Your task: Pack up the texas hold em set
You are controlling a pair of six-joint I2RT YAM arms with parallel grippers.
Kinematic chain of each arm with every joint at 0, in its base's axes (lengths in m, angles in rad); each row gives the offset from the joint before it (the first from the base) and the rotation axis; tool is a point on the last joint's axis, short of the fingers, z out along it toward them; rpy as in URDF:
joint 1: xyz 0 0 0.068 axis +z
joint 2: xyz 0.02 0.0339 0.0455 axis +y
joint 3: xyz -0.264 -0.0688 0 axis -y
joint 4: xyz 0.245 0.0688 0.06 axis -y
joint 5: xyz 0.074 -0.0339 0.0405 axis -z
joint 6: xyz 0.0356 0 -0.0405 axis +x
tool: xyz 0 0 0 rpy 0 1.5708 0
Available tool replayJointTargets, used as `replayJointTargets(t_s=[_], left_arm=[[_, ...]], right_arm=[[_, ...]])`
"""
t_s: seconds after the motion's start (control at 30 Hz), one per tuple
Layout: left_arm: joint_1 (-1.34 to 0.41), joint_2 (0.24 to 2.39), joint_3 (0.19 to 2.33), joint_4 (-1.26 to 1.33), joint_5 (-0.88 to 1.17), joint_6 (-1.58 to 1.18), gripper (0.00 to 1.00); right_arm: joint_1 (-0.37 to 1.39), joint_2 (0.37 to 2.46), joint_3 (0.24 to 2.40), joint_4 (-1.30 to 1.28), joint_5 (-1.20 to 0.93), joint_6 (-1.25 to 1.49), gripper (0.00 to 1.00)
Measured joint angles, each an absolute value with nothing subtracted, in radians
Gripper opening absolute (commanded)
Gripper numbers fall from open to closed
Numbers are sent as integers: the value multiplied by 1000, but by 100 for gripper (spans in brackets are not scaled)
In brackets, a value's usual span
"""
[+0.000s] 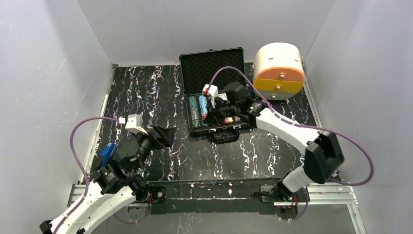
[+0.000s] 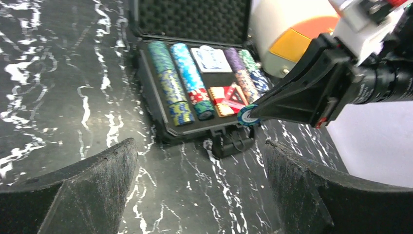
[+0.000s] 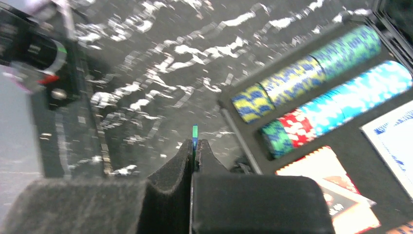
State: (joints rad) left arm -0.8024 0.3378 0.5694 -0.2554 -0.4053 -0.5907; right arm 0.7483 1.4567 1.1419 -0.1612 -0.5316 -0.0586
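Open briefcase point(image 1: 212, 62), chip rows point(image 2: 187, 68) and card decks point(image 2: 210, 59) inside

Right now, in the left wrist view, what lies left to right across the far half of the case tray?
Leftmost green chip row → light-blue chip row → blue card deck → purple chip row → rightmost green chip row.

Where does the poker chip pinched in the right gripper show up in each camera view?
Top external: not visible, hidden beneath the right gripper over the front of the case.
Left wrist: centre-right, chip face-on at the fingertips.
Right wrist: centre, its green edge between shut fingers.
Shared landmark: leftmost chip row.
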Motion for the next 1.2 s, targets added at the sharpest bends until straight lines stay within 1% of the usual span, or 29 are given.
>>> replayJointTargets(t_s=[0.1, 0.23, 0.4, 0.63, 0.9, 0.97, 1.0, 1.07, 1.1, 1.2], left_arm=[[-802, 331, 582, -302, -470, -591, 98], [-802, 353, 593, -346, -506, -591, 98], [-802, 370, 593, -356, -507, -591, 98], [-802, 362, 593, -345, -506, -591, 98], [-802, 349, 591, -342, -507, -591, 98], [-802, 349, 590, -341, -507, -591, 98], [-802, 349, 590, -340, -507, -591, 98], [-802, 349, 590, -339, -507, -592, 98], [-802, 349, 589, -338, -507, -592, 98], [-802, 349, 588, -336, -507, -591, 98]], right_arm=[[758, 1557, 1202, -247, -442, -183, 1], [785, 1651, 1259, -321, -325, -334, 1], [814, 1707, 1303, -358, -260, -472, 1], [827, 1784, 1348, -397, -192, -590, 2], [829, 1824, 1360, -417, -140, -635, 15], [836, 1835, 1367, -417, -138, -636, 20], [839, 1840, 1370, -417, -137, -637, 23], [842, 1843, 1371, -418, -138, -636, 34], [844, 1843, 1371, -421, -138, -634, 37], [850, 1843, 1373, -435, -140, -625, 43]])
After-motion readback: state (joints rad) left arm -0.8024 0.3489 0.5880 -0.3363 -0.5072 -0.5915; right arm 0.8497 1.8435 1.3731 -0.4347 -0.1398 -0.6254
